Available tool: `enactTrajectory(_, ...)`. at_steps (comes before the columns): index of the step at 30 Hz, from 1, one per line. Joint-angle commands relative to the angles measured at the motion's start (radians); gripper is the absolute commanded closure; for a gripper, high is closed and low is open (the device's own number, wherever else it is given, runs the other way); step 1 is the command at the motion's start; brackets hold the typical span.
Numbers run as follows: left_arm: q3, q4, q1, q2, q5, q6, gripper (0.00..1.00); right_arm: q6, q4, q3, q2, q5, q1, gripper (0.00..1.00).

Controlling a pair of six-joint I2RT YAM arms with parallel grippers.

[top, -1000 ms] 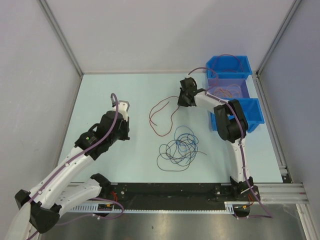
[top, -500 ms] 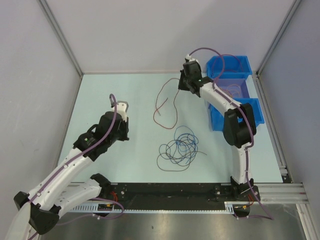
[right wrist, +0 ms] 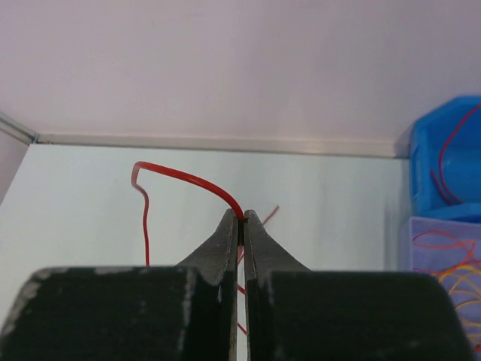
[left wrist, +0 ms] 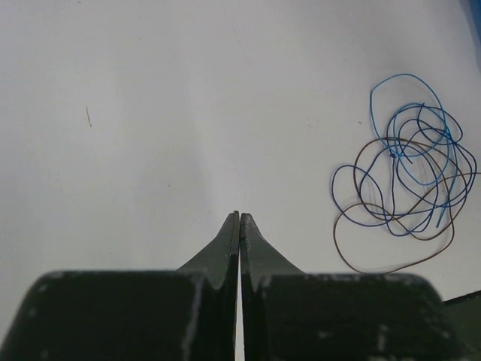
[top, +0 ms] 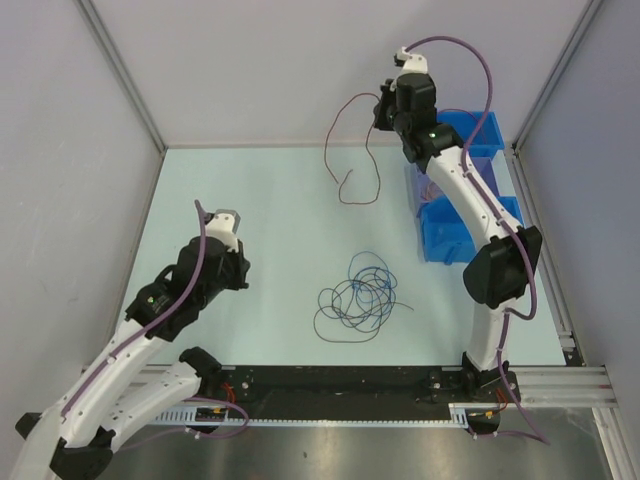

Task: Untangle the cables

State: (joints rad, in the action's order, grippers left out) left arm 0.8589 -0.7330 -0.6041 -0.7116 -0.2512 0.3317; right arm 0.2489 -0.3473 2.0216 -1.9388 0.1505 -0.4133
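Top view: the right gripper (top: 384,106) is high over the far side of the table (top: 230,180), clamped on the red cable (top: 327,150) partway along. The rest hangs down in a loose curl; I cannot tell if its low ends touch. The tangle (top: 358,300) of blue and dark cables lies near the front, well apart from both arms.

Left wrist: the left gripper (left wrist: 240,219) is closed and holds nothing. The tangle is to its right, w/o contact.

Right wrist: the jaws pinch the red cable at the very tips. These cables are prob. light, soft and a bit slippery, so better to grip a free end or an outer loop, not the knot.
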Motion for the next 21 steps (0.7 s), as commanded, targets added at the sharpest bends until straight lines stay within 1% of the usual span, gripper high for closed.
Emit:
enactTrajectory(1,-0.014,0.024,-0.003,0.004,-0.01,0.018,1.0,-0.088,0.041,0.12,0.046,0.02,0.022,1.0)
enactTrajectory(5,-0.015,0.021,-0.003,0.006,-0.023,0.021,1.0,-0.12,0.067,0.204,0.032,0.017,0.048,1.0)
enactTrajectory(10,-0.017,0.021,-0.003,0.018,-0.04,0.026,1.0,-0.172,0.131,0.25,0.006,-0.005,0.082,1.0)
enactTrajectory(15,-0.018,0.021,-0.003,0.005,-0.042,0.026,1.0,-0.178,0.163,0.313,-0.025,-0.037,0.117,1.0)
enactTrajectory(21,-0.018,0.02,0.006,-0.008,-0.043,0.026,1.0,-0.177,0.248,0.353,-0.055,-0.063,0.146,1.0)
